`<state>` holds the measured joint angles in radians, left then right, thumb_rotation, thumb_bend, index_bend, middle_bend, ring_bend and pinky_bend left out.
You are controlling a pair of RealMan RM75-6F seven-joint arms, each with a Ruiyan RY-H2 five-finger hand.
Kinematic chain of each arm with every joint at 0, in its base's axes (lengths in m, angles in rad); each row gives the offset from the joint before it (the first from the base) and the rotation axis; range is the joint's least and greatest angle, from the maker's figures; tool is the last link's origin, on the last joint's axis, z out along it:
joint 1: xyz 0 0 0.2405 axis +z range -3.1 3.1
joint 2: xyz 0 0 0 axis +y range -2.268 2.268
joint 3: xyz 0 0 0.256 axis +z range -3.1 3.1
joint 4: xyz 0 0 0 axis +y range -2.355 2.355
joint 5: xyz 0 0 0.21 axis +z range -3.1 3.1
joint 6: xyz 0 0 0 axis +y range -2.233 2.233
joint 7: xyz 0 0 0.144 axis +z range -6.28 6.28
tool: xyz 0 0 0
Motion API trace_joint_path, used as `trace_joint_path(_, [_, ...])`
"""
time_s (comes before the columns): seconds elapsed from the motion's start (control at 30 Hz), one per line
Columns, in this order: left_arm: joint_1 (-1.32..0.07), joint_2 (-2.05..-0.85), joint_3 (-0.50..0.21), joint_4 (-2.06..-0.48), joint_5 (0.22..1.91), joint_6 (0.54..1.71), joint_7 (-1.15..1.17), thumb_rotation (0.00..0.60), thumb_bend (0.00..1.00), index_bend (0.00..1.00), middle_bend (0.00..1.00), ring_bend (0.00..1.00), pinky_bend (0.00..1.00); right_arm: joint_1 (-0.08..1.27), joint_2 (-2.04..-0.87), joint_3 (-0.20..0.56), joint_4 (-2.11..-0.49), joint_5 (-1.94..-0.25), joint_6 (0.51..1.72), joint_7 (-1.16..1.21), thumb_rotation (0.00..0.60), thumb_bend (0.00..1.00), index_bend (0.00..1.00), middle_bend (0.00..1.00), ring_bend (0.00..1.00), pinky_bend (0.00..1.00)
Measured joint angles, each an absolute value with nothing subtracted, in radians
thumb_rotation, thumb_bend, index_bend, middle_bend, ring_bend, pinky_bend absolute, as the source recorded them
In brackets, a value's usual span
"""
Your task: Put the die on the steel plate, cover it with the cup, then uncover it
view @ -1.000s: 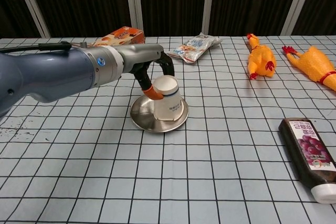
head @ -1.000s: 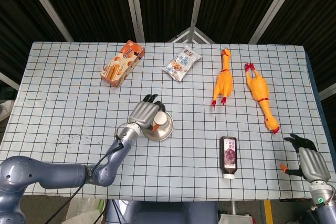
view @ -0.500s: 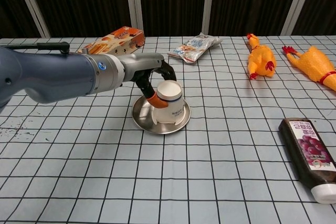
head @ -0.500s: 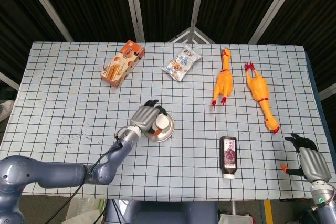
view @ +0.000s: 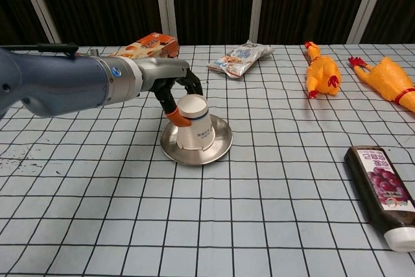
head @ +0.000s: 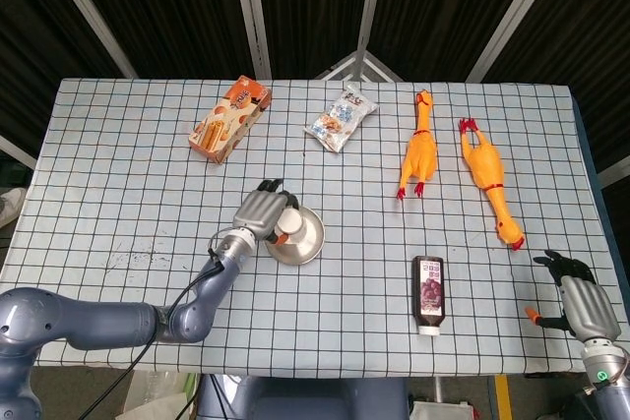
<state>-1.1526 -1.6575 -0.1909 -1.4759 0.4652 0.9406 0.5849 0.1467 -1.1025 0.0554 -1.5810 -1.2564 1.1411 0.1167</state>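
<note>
Several left hand (view: 174,92) fingers (view: 174,119) grip the cup (view: 193,123).

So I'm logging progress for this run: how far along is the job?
The cup sits upside down on the steel plate, so covering looks done; the die is not visible, presumably underneath. The left hand grips the cup, tilted in the chest view, so uncovering seems to be starting. Left: lift the cup clear. The right hand is idle at the table edge.

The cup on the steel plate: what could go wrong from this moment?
The left hand grips the inverted cup, which stands tilted on the steel plate. A sideways pull might drag the light plate along. The die is hidden, so a quick lift could knock it off the plate.
</note>
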Motion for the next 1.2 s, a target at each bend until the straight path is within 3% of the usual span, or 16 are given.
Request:
trace_joint_path(0.3, [-1.146, -1.713, -0.154, -1.419, 0.559, 1.040, 0.650, 0.600, 0.52, 0.61, 0.25, 0.00, 0.00, 0.146, -1.100, 0.054, -1.585, -1.259, 1.141, 0.119, 0.600, 0.23, 0.21, 0.11, 0.10, 0.00])
trace_joint_path(1.2, [-1.089, -1.720, -0.203, -1.414, 0.615, 0.855, 0.466, 0.600, 0.52, 0.61, 0.25, 0.00, 0.00, 0.145, -1.098, 0.054, -1.584, -1.261, 1.144, 0.128, 0.600, 0.23, 0.21, 0.11, 0.10, 0.00])
